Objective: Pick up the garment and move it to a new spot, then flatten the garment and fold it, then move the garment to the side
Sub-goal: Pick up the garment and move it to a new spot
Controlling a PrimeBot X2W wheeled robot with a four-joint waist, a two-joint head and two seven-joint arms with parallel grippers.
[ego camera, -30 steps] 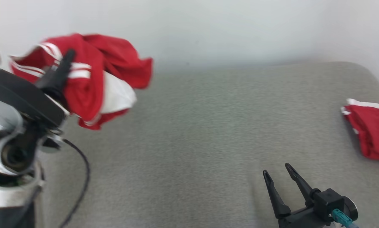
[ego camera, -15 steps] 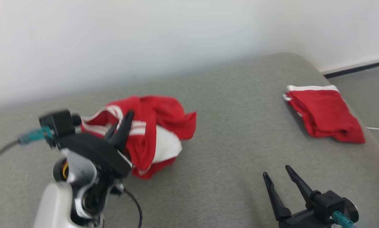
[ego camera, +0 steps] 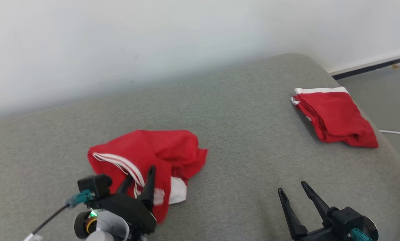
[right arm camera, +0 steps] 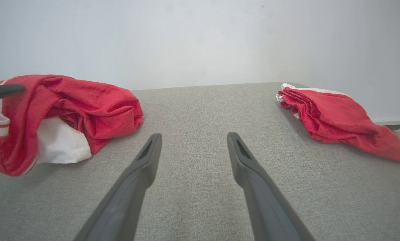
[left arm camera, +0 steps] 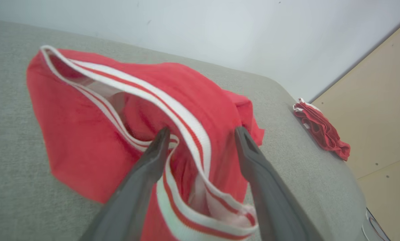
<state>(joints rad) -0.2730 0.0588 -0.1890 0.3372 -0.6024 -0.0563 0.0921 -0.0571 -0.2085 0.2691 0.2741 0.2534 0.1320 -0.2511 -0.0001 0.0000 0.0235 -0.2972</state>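
Crumpled red garment (ego camera: 160, 154) lies front left on your grey padded surface (ego camera: 240, 134).
Your left gripper (ego camera: 140, 172) straddles its striped waistband (left arm camera: 186, 124), fingers apart; right gripper (ego camera: 291, 186) spread over bare padding. White wall (ego camera: 153, 40) behind, folded red cloth (ego camera: 335, 117) far right.

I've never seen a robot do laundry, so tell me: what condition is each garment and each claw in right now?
crumpled red garment: heaped on the grey surface, unfolded.
folded red garment: folded, lying near the surface's right edge.
left gripper: open, astride the crumpled garment's cloth.
right gripper: open, empty.
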